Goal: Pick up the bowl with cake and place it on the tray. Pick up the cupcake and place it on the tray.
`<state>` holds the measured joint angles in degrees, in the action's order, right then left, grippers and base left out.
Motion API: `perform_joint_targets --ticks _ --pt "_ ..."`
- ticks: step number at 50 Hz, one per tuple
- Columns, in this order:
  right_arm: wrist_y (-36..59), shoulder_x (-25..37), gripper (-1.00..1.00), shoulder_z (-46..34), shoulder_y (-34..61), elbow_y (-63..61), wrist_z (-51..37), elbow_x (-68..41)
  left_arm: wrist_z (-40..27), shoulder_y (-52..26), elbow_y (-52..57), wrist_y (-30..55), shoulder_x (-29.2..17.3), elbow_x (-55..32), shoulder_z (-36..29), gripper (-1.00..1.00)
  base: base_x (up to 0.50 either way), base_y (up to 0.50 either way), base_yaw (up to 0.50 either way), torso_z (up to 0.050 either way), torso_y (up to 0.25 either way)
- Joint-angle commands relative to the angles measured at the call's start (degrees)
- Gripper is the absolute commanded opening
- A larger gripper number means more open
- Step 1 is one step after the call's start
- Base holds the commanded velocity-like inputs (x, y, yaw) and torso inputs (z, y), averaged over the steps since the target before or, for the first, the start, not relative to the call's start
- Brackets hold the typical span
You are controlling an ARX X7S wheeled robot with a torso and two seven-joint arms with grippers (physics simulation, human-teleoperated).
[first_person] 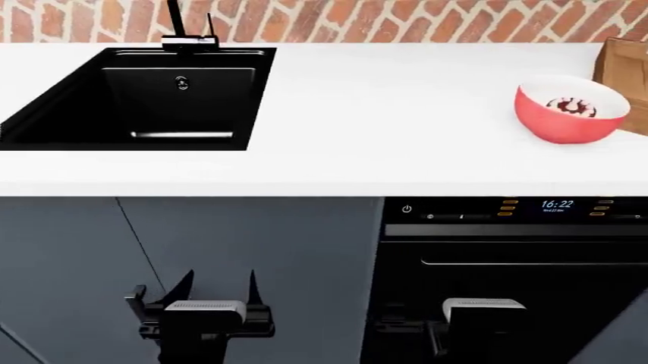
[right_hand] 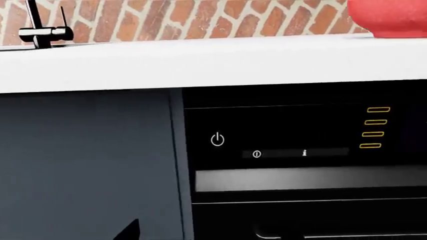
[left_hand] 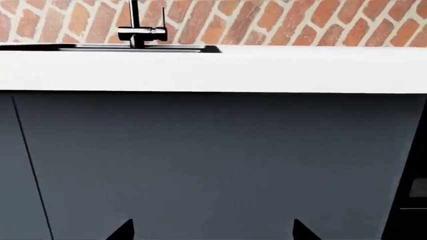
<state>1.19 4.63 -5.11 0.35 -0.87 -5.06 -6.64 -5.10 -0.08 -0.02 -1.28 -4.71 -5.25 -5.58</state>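
The left tool (first_person: 215, 292) hangs low in front of the dark cabinet door (first_person: 243, 258), below the edge of the white counter (first_person: 385, 114). Its two dark fingertips (first_person: 184, 287) stand well apart with nothing between them, so it is spread wide and empty. In the left wrist view the same two tips (left_hand: 122, 231) poke up against the cabinet front, apart from each other.

The right tool (first_person: 445, 334) sits at about the same low height, in front of the black oven (first_person: 506, 258). Its fingers are lost against the dark oven door, and the right wrist view shows only one tip (right_hand: 128, 230), so I cannot tell whether it is wide or narrow. Nothing shows in its grip.

The bowl (first_person: 570, 108), red outside and white inside, stands on the counter above and beyond the right tool, off to that tool's outer side, well apart from both tools. The cake (first_person: 571, 105) lies inside it, dark with pale dollops. Just past the bowl, at the edge of the head view, is a brown wooden thing (first_person: 623, 68), probably the tray, only partly in view.

Above and beyond the left tool, a black sink (first_person: 61, 129) is set into the counter, with a black faucet (first_person: 188, 34) at its far rim against the brick wall (first_person: 405, 19).
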Motion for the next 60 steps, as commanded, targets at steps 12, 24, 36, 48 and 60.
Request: perform_joint_targets --ticks 12,24,36,48,60 --pt "-0.1 1.4 1.00 -1.6 0.3 0.5 -1.3 -1.9 -2.0 0.6 2.1 1.1 -1.3 -1.7 -1.7 1.00 0.00 -0.50 0.00 0.000 0.000" --pt "-0.4 2.0 1.00 -2.3 0.4 1.0 -1.9 -2.6 -2.4 0.1 0.7 0.1 -2.0 -2.3 -2.4 1.00 0.00 -0.50 0.00 0.000 0.000" --pt "-0.4 2.5 1.00 -2.9 0.7 1.2 -2.3 -3.3 -2.8 -0.5 -0.8 -0.9 -2.5 -2.9 -2.9 1.00 0.00 -0.50 0.00 0.000 0.000" --pt "0.2 3.0 1.00 -3.3 0.3 0.0 -3.3 -3.8 -3.4 -0.5 -0.8 -1.1 -3.0 -3.4 -3.5 1.00 0.00 -0.50 0.00 0.000 0.000" --pt "0.3 3.5 1.00 -3.9 0.4 -0.1 -3.9 -4.1 -4.3 0.0 1.1 0.0 -3.4 -3.6 -4.2 1.00 0.00 -0.50 0.00 0.000 0.000"
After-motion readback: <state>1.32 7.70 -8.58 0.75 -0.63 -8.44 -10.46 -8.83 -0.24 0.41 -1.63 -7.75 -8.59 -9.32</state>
